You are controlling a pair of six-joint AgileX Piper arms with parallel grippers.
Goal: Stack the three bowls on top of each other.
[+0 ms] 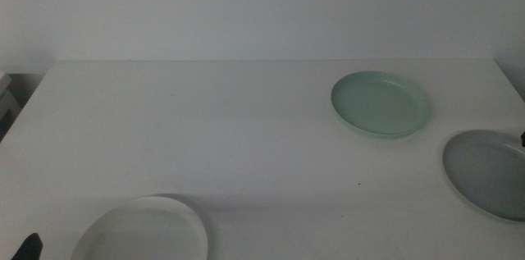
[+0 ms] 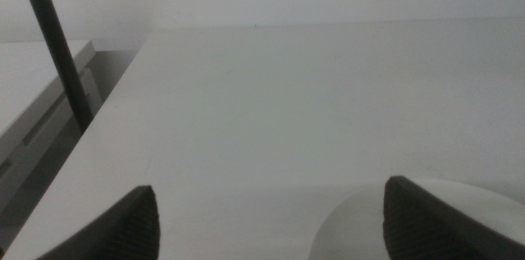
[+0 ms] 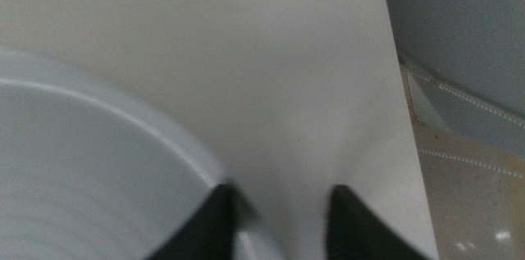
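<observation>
White table point(image 1: 205, 137) with mint green bowl point(image 1: 381, 103), grey bowl point(image 1: 489, 173), white bowl point(image 1: 143, 231).

The middle camera is looking forward and down across the whole white table point(image 1: 205, 129). The left wrist camera is sitting low, facing along the tabletop, sharing the round white dish point(image 1: 143, 231) with the middle view. The right wrist camera is hovering close above the pale grey dish point(image 3: 74, 178), also shared.

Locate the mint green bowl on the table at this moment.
In the middle view the mint green bowl sits on the table's far right part, apart from and just beyond the pale grey bowl at the right edge.
</observation>
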